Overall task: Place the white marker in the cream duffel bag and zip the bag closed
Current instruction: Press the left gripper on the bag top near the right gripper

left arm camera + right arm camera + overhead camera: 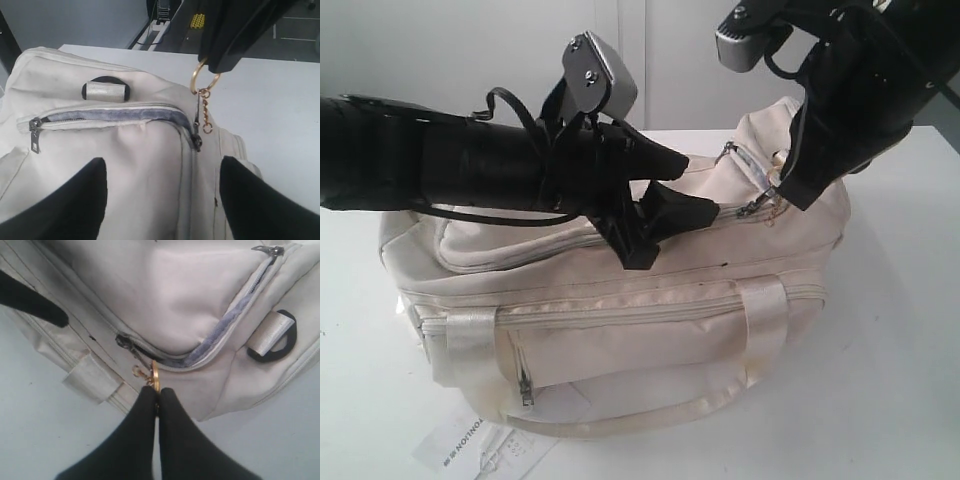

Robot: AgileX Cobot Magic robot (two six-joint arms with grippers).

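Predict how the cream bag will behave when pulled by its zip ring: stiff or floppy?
Probably floppy: the bag sags and creases across its top. It likely stretches towards a pull before sliding, since the ring hangs on a loose chain. Its satin handles look slippery.

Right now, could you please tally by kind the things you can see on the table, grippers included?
Cream fabric duffel bag: 1
Printed white paper tag: 1
Gold metal ring on the zip pull: 1
Black grippers: 2 (left gripper, right gripper)
Total: 5
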